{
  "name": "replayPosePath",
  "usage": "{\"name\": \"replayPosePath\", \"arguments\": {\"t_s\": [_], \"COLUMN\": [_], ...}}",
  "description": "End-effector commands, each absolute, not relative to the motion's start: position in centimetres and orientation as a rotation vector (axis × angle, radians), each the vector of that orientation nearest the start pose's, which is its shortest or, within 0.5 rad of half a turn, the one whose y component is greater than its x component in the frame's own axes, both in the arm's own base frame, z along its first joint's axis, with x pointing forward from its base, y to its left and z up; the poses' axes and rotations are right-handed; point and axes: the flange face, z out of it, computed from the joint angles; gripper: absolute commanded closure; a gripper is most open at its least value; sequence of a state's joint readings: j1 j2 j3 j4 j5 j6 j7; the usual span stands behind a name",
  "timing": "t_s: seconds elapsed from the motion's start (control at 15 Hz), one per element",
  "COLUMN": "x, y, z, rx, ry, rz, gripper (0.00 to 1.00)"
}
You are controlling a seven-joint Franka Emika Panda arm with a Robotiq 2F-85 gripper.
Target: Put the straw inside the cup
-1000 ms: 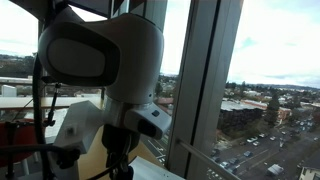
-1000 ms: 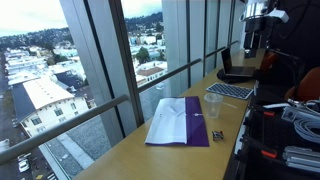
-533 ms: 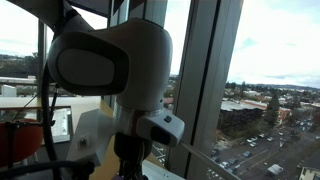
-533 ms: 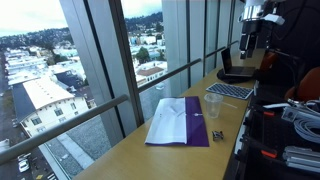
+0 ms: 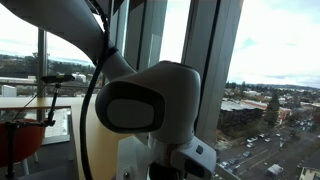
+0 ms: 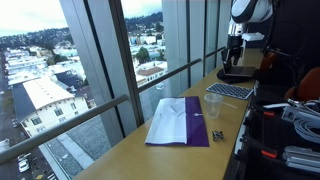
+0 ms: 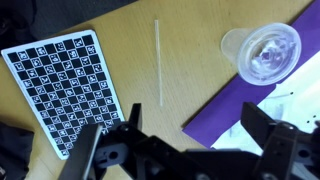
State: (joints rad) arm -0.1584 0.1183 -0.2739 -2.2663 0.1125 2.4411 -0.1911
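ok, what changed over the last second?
The arm swung toward the windows in an exterior view. The gripper is open and empty, nothing grasped or released. The straw lies untouched in the wrist view. Cup, purple folder and checkerboard stayed put.

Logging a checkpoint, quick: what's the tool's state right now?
Tool: open, holding nothing; the straw lies on the table.
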Motion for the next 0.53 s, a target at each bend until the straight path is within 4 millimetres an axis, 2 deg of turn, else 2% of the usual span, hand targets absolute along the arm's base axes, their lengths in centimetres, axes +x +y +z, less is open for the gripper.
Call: {"name": "replayPosePath", "arguments": {"t_s": [0.0, 0.13, 0.47], "x": [52.7, 54.2, 56.5], "y": [-23.5, -23.7, -25.4], "z": [27.9, 26.1, 19.9], "rx": [-3.058, -3.055, -3.062], "ry": [0.574, 0.561, 0.513], "rz": [-0.084, -0.051, 0.044], "gripper": [0.0, 0.0, 0.0]}}
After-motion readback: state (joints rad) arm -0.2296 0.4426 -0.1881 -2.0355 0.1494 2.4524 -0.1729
